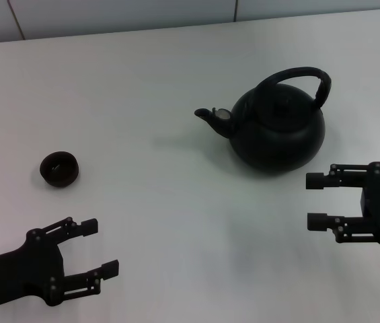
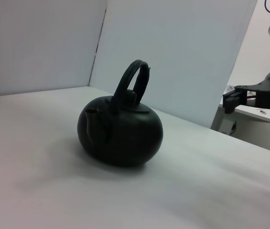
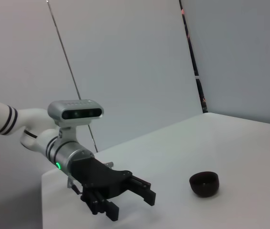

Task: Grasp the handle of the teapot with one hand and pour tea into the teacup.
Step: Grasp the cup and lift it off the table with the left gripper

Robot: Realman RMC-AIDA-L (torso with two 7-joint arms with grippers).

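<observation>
Black teapot right of table centre, handle arched over lid. Right gripper nearest, spread, empty; pot at its 11 o'clock. Teacup far left; left gripper spread beneath it.

Large glossy black round teapot upright on white table, stubby spout toward robot's left; thick black arched handle raised over lid. Tiny dark brown handleless teacup upright, well apart to left.
</observation>
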